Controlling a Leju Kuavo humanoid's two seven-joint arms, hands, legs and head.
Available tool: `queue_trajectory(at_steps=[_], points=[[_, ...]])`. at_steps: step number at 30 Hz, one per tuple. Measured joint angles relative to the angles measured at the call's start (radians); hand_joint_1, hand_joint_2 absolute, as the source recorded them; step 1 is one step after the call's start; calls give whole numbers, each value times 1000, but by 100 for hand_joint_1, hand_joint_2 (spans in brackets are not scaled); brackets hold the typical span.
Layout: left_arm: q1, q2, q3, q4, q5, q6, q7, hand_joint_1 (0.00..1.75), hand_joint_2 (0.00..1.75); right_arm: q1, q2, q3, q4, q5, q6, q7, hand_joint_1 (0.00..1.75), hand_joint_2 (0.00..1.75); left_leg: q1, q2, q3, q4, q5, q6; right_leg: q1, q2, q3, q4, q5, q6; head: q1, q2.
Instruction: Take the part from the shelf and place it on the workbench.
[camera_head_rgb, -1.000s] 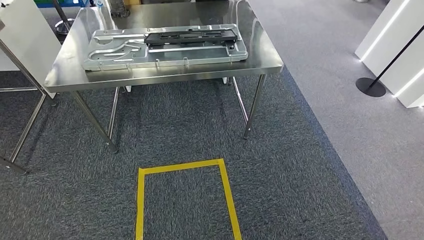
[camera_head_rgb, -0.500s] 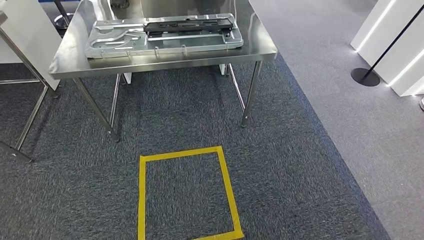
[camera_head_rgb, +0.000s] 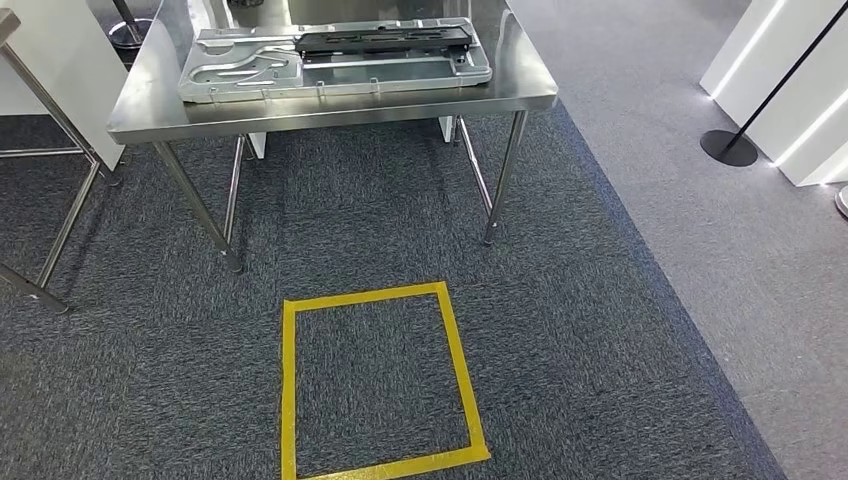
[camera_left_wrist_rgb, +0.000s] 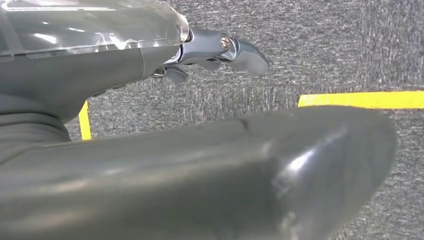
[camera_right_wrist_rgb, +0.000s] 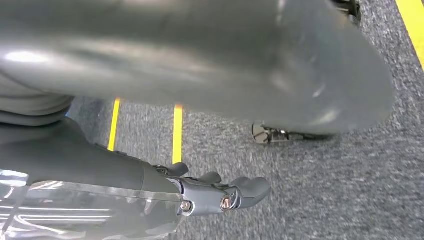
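Flat grey stamped-metal part with black rail lying on the stainless steel table, near its front edge. Yellow tape rectangle on dark carpet before it. Left hand and right hand empty, fingers loosely apart, over carpet.

Workbench of brushed, reflective steel, legs the same bright metal; pressed grey metal panel on top, dull sheen, carrying a matt black part, likely plastic; dark speckled carpet, rough and matt; yellow tape square, smooth, faintly glossy; left hand and right hand in smooth grey plastic with a soft gloss.
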Motion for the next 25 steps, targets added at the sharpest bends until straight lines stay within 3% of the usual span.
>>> queue_trajectory(at_steps=[2, 4, 5, 6, 7, 9, 11, 13, 15, 20, 24, 25], points=[[-1, -1, 0, 0, 1, -1, 0, 0, 0, 0, -1, -2, 0, -5, 3, -2, 0, 175, 2, 1, -5, -3, 6, 12, -4, 3, -38, 79, -50, 11, 0, 0], [-1, -1, 1, 0, 4, -1, 0, 0, 0, 1, -2, -3, 0, -7, 3, -5, 0, 175, 1, 3, -12, -3, 10, 18, -8, 5, -104, 215, -113, 18, 0, 0], [-1, -1, 1, 0, 7, -2, 0, 0, 0, 2, -2, -4, 0, -8, 2, -3, 0, 175, 1, 4, -14, -2, 11, 20, -10, 5, -128, 265, -126, 22, 0, 0], [-1, -1, 2, 0, 8, -2, 0, 0, 0, 3, -2, -6, 0, -9, -2, 3, 0, 175, 0, 4, -16, -2, 12, 21, -13, 5, -135, 279, -119, 26, 0, 0], [-1, -1, 2, 0, 10, -3, 0, 0, 0, 4, -3, -7, 0, -10, -8, 11, 0, 175, 1, 4, -17, -1, 13, 22, -17, 5, -121, 251, -94, 31, 0, 0], [-2, -2, 2, 0, 10, -4, 0, 0, 0, 4, -5, -10, 0, -11, -21, 28, 0, 175, 1, 2, -17, 3, 12, 20, -28, 6, -49, 107, -25, 44, 0, 0], [-3, -2, 3, 0, 11, -3, 3, 0, 0, 3, -6, -12, 0, -13, -27, 33, 0, 87, -3, 0, -20, 10, 9, 13, -31, 10, 2, -1, 12, 44, 0, 0], [-3, -2, 3, 0, 13, -2, 6, 0, 87, 2, -7, -14, 0, -19, -26, 30, 0, 0, -7, -1, -23, 13, 9, 6, -26, 13, 7, -20, 14, 35, 0, 0], [-4, -2, 4, 0, 16, -1, 6, 0, 175, 3, -8, -18, 0, -24, -26, 29, 0, 0, -5, -1, -23, 10, 12, 1, -23, 13, 5, -18, 14, 31, 0, 0], [-4, -5, 10, 0, 29, 7, -1, 0, 175, 3, -12, -20, 0, -24, -27, 30, 0, 0, -3, -1, -23, 5, 17, -8, -20, 13, 1, -16, 16, 24, 0, 0], [-4, -10, 19, 0, 37, 10, -6, 0, 175, 3, -16, -20, 0, -23, -29, 30, 0, 175, -3, -1, -23, 4, 18, -10, -20, 13, -1, -14, 16, 22, 0, 0], [-4, -11, 21, 0, 38, 10, -6, 0, 175, 3, -16, -20, 0, -23, -30, 30, 0, 175, -3, -1, -23, 4, 19, -10, -20, 13, -1, -13, 16, 21, 0, 0]])
